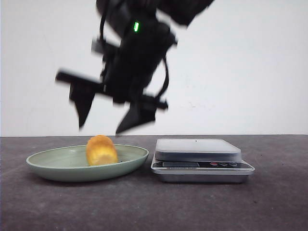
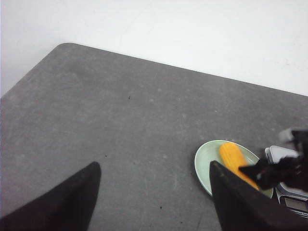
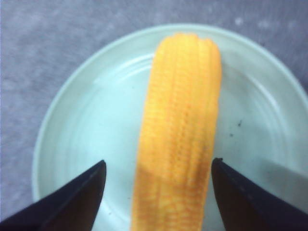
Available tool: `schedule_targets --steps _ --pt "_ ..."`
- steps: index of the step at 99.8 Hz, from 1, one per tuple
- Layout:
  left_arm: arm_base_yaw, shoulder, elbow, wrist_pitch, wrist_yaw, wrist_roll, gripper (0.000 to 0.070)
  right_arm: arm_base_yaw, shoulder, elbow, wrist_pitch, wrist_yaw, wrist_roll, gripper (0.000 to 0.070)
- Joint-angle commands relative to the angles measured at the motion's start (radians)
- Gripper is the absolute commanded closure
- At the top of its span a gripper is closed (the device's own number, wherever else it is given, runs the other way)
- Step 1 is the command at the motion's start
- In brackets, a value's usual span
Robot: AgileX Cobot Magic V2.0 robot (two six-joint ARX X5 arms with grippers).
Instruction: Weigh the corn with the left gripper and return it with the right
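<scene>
A dark grey, mottled table (image 1: 57, 207) is seen before a white wall. On it a shallow pale green plate (image 1: 53, 166) is set just beside a silver kitchen scale (image 1: 197, 149), whose platform is bare. The right gripper (image 1: 100, 128), blurred in the front view, is held above the plate with its fingers spread apart, nothing grasped between them. The left gripper (image 2: 154, 197) is shown only in its own wrist view, well away from the plate, its fingers likewise parted and empty over the table. The corn (image 3: 180, 125) is found lying in the plate, directly below the right gripper: a yellow-orange cob piece, ridged with straight rows of small kernels, one end rounded and slightly lobed.
</scene>
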Motion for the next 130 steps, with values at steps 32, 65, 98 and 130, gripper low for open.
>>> schedule_targets --steps 32,65,98,130 --pt "0.0 0.0 0.014 -0.025 0.002 0.003 0.0269 -0.256 -0.303 0.029 -0.218 -0.033 -0.251 0.0269" --pt "0.0 -0.001 0.014 -0.024 0.002 0.015 0.0269 -0.521 -0.627 0.029 -0.47 -0.093 -0.368 0.0272" --pt "-0.026 0.0 -0.005 0.003 0.002 0.026 0.0269 -0.598 -0.973 0.027 -0.679 -0.111 -0.391 0.0272" --pt "-0.068 -0.001 -0.09 0.05 0.003 0.028 0.0269 -0.598 -1.221 0.025 -0.895 -0.109 -0.356 0.0272"
